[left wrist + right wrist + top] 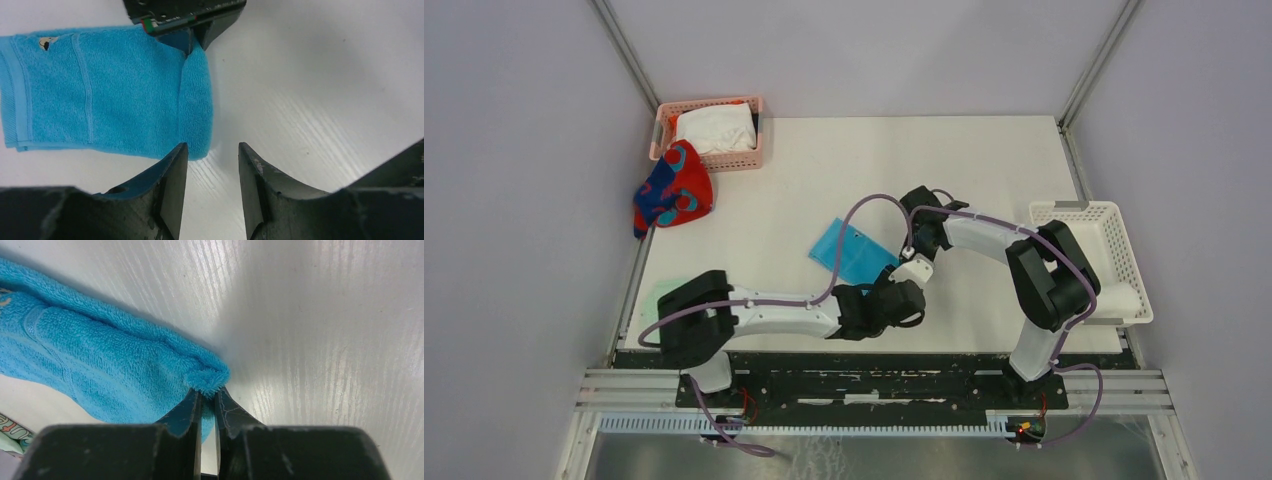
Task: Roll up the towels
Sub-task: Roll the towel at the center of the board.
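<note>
Since the desk point(824, 170) is the broadest thing, begin there: a white top with a pink basket point(724, 160) at its far left corner and a white basket point(1139, 270) on the right edge. The white towel point(714, 128) sits in the pink basket. The red towel point(674, 190) slumps just beside it at the left edge. The turquoise towel point(849, 250) lies flat mid-desk, its right end turned over in a first fold.

All three look light, soft and limp, likely to spring open unless pinned. The fold's two corners seem the best hold. A mint cloth point(659, 295) lies near left, well apart.

The right hand point(207, 397) is nipped tight on one corner of the fold. The left hand point(212, 150) stands partly open at the other, holding nothing. Both wrists crowd that end.
</note>
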Robot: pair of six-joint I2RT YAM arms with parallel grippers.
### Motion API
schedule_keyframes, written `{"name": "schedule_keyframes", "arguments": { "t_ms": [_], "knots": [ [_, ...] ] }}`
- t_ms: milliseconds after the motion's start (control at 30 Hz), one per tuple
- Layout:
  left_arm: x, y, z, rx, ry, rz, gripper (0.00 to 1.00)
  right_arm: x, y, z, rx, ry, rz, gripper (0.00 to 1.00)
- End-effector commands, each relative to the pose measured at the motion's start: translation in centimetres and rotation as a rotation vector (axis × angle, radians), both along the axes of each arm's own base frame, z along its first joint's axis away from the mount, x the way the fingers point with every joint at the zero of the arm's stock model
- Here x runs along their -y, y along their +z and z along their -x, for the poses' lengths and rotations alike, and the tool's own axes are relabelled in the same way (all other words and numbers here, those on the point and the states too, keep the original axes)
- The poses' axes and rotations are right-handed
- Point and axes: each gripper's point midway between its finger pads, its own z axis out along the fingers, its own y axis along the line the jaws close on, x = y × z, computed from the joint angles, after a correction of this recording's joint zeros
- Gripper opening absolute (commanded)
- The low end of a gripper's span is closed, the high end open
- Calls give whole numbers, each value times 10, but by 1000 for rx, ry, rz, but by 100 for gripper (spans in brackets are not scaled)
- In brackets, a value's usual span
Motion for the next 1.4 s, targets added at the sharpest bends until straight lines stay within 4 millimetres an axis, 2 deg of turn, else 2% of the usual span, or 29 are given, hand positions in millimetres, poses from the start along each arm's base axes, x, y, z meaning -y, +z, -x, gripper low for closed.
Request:
{"name": "schedule_keyframes", "arguments": {
  "t_ms": [0, 167, 333, 533, 900, 1167, 1267, 1367],
  "knots": [
    [14, 10, -19, 179, -29, -119, 47, 2, 3, 0, -11, 4, 25, 1],
    [23, -7, -15, 217, -73, -202, 46, 1, 3, 1, -12, 6, 22, 1],
    [24, -28, -18, 217, -72, -273, 46, 1, 3, 0, -10, 8, 20, 1],
    [12, -52, -23, 224, -47, -376, 46, -1, 2, -1, -11, 14, 12, 0],
    [-9, -69, -35, 210, 17, -465, 47, -3, 0, 2, -18, 27, -7, 0],
    [-23, -89, -34, 129, 36, -477, 46, -8, 2, 1, -18, 43, -31, 0],
    [-33, -96, -36, 94, 59, -483, 41, -10, 6, -2, -8, 49, -50, 1],
    [-36, -98, -35, 52, 63, -452, 27, -12, 11, -5, 11, 57, -78, 2]
  ]
}}
